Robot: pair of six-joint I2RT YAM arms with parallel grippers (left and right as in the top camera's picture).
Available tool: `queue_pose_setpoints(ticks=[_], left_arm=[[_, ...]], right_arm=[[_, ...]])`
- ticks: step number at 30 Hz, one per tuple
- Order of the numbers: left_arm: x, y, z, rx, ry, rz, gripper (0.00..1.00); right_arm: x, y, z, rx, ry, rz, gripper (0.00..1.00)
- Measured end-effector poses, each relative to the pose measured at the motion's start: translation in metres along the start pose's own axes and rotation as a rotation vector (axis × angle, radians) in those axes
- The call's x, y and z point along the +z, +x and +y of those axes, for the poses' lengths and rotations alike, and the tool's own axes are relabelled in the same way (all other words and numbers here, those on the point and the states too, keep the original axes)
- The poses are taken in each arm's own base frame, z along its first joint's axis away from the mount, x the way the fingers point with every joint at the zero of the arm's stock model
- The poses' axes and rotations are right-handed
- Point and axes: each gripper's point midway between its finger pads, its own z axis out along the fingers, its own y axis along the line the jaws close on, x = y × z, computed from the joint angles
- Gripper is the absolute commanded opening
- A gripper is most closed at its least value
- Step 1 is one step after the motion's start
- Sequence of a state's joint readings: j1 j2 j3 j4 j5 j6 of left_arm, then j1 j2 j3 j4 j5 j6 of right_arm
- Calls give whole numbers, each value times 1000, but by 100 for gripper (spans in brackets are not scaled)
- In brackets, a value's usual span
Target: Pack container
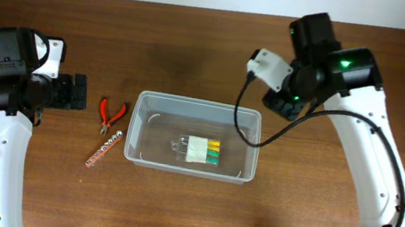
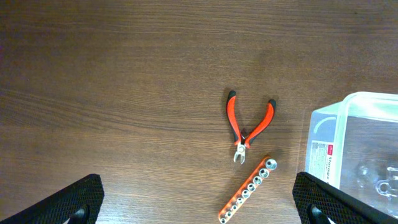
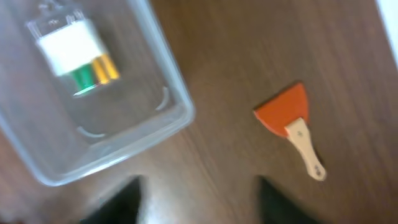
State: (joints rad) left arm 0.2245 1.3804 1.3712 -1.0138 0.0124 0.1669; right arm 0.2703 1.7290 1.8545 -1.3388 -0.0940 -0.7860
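Observation:
The clear plastic container (image 1: 138, 125) stands mid-table and holds a small pack with a white label and yellow and green ends (image 1: 202, 151). Red-handled pliers (image 1: 112, 115) and an orange socket strip (image 1: 102, 151) lie on the table left of it. My left gripper (image 1: 76, 93) is open and empty, left of the pliers; the left wrist view shows the pliers (image 2: 249, 124), the strip (image 2: 249, 190) and the container's corner (image 2: 367, 102) ahead of my jaws (image 2: 199, 208). My right gripper (image 3: 199, 202) is open and empty above the table beside the container's corner (image 3: 180, 109). An orange scraper with a wooden handle (image 3: 289, 118) lies nearby.
The right arm (image 1: 326, 67) hangs over the table just beyond the container's far right corner and hides the scraper in the overhead view. A black cable (image 1: 245, 115) loops over the container's right end. The table's far edge (image 1: 162, 2) meets a white wall.

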Motion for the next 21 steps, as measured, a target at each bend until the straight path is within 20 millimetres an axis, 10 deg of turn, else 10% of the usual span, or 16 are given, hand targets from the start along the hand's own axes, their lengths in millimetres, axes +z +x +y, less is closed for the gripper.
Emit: queue_pose_setpoints(ticks=[7,21], left_arm=[[0,0,-2,-10,10,-2,99],[0,-2,-9,-55,51,-11,99]], right_arm=[[-5,26,-43,208,88,-3,99],[-25,17,-129,1425,191,-368,99]])
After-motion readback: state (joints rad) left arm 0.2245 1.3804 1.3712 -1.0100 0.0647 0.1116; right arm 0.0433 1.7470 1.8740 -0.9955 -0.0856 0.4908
